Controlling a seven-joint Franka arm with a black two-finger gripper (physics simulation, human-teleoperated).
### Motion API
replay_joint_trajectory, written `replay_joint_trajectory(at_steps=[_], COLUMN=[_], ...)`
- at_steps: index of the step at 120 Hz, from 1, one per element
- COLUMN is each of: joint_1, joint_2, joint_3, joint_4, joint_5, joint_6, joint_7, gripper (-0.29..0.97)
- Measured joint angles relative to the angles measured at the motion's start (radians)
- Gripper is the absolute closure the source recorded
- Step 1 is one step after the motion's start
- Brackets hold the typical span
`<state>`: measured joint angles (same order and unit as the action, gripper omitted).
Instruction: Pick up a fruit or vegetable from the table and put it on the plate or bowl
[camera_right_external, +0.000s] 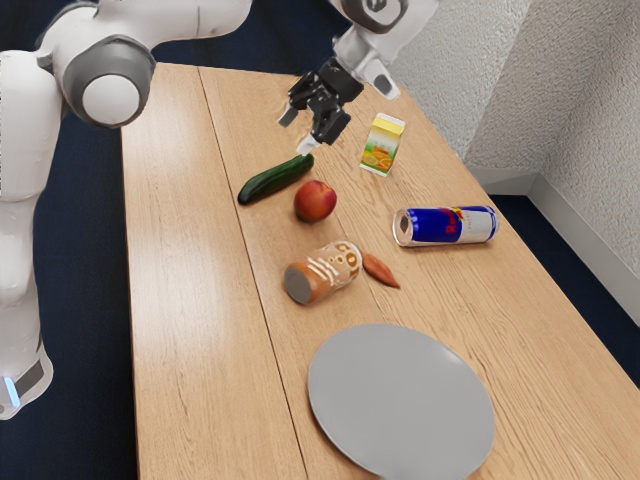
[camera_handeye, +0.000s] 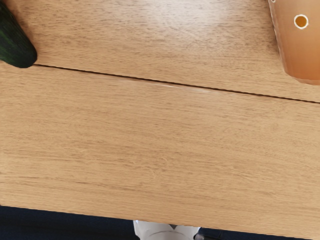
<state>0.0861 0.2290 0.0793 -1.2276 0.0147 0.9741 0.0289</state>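
Observation:
A dark green cucumber (camera_right_external: 275, 179) lies on the wooden table (camera_right_external: 200, 300), and its end (camera_handeye: 15, 40) shows in the wrist view. A red apple (camera_right_external: 315, 201) sits just beside it toward the exterior view's right, and a small orange carrot (camera_right_external: 381, 270) lies nearer the front. A round grey plate (camera_right_external: 400, 398) rests at the table's front. My black gripper (camera_right_external: 298, 133) hangs open above the far end of the cucumber, with nothing between its fingers.
A yellow juice carton (camera_right_external: 382, 144) stands to the right of my gripper. A blue drink can (camera_right_external: 446, 225) and a brown tin (camera_right_external: 322, 271) lie on their sides. A white wall runs along the table's right.

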Motion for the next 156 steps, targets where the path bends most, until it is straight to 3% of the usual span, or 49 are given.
replay_joint_trajectory(at_steps=[10, 23, 58, 94, 106, 129, 145, 156], joint_1=[0.004, 0.008, 0.056, 0.053, 0.075, 0.072, 0.058, 0.067], joint_2=[0.005, 0.008, 0.027, 0.022, 0.024, -0.004, -0.287, -0.359], joint_3=[0.002, 0.004, 0.008, 0.01, 0.011, 0.011, 0.023, 0.053], joint_4=[-0.023, -0.027, -0.028, -0.022, -0.04, -0.05, -0.433, -0.535], joint_5=[0.002, 0.011, 0.015, 0.017, -0.015, -0.043, -0.047, -0.037], joint_6=[0.194, 0.354, 0.561, 0.611, 0.613, 0.54, 0.518, 0.52], joint_7=[0.008, 0.016, 0.021, 0.01, 0.005, -0.002, -0.006, -0.006], gripper=[0.0, 0.0, 0.0, 0.0, 0.0, 0.0, 0.0, 0.0])
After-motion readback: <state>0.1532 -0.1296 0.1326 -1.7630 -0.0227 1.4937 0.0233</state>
